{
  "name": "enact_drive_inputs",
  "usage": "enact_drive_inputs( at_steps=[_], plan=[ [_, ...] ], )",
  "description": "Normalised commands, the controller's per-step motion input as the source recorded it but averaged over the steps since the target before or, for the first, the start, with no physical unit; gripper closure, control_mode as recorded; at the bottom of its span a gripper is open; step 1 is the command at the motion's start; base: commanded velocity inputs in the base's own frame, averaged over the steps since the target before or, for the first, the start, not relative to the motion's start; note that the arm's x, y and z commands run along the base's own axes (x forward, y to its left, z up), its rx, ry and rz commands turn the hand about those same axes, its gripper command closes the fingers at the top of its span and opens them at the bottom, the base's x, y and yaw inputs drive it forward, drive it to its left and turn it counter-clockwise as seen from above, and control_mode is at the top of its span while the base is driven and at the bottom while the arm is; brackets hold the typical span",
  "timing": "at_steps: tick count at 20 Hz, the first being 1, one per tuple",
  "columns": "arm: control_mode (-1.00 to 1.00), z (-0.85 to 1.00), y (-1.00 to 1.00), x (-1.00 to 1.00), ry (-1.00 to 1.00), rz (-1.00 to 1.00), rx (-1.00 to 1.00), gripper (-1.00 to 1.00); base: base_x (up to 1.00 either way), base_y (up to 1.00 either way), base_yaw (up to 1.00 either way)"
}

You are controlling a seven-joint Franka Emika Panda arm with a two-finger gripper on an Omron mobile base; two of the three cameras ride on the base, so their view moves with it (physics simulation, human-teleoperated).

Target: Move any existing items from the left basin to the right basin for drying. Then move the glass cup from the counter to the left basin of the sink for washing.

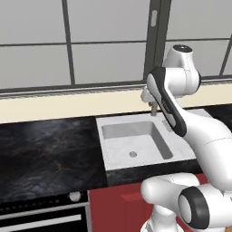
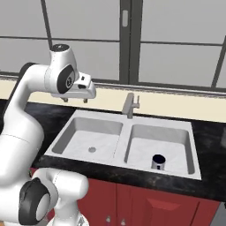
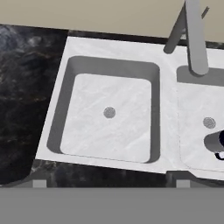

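Observation:
The pale marbled sink [image 2: 126,126] lies in the black counter [image 1: 45,149]. Its left basin [image 2: 95,139] [image 1: 122,145] [image 3: 109,131] shows a bare floor with a round drain. In the right basin [image 2: 145,150] [image 3: 197,109] stands a small cup with a dark blue inside [image 2: 157,161] [image 3: 215,142], near the front. My gripper [image 2: 75,100] [image 1: 154,110] hangs above the front of the left basin, open, with nothing between its fingers. The glass cup is out of view.
A grey angular faucet [image 2: 129,105] [image 3: 194,35] rises behind the divider. A cream ledge [image 2: 176,108] and a window run along the back. An oven front with a knob [image 1: 74,196] sits below the counter on the left, beside red cabinet doors [image 2: 150,205].

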Motion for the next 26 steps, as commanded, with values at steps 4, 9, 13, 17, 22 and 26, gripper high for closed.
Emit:
enact_drive_inputs(
  at_steps=[4,9,13,17,22,26],
  plan=[
    [1.00,0.00,0.00,0.00,0.00,0.00,0.00,-1.00,-0.13,-0.55,0.03],
    [1.00,0.00,0.00,0.00,0.00,0.00,0.00,-1.00,-0.08,-0.49,0.02],
    [1.00,0.00,0.00,0.00,0.00,0.00,0.00,-1.00,-0.01,-0.46,0.01],
    [1.00,0.00,0.00,0.00,0.00,0.00,0.00,-1.00,0.00,-0.31,0.00],
    [1.00,0.00,0.00,0.00,0.00,0.00,0.00,-1.00,0.00,-0.22,0.00],
    [1.00,0.00,0.00,0.00,0.00,0.00,0.00,-1.00,0.09,-0.20,0.00]
  ],
)
